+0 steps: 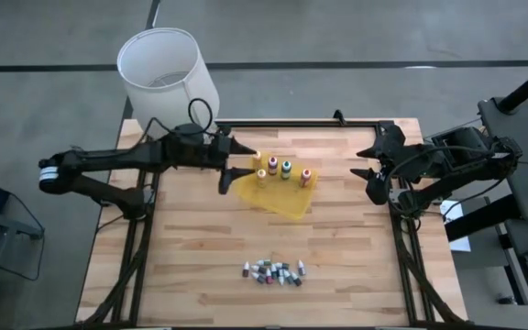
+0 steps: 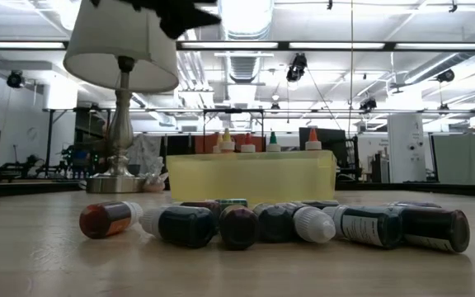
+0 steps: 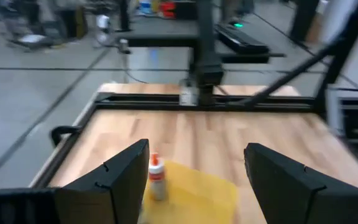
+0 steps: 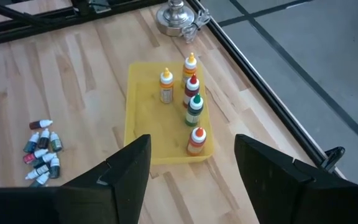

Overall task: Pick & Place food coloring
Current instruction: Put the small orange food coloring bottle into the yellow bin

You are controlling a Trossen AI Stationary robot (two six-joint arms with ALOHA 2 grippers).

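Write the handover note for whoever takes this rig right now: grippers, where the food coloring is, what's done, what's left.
Left gripper: open, empty, above the far-left edge of the yellow tray.
Right gripper: open, empty, waiting at the table's right side, clear of the tray.
Squeeze bottles: five stand upright in the tray, four in a line and one beside it.
Small vials: lying loose in a cluster on the wood near the front edge, none in the tray.
Done: the squeeze bottles sit in the tray.
Left: probably the vials, if they belong in the tray too; nothing is gripped at present.
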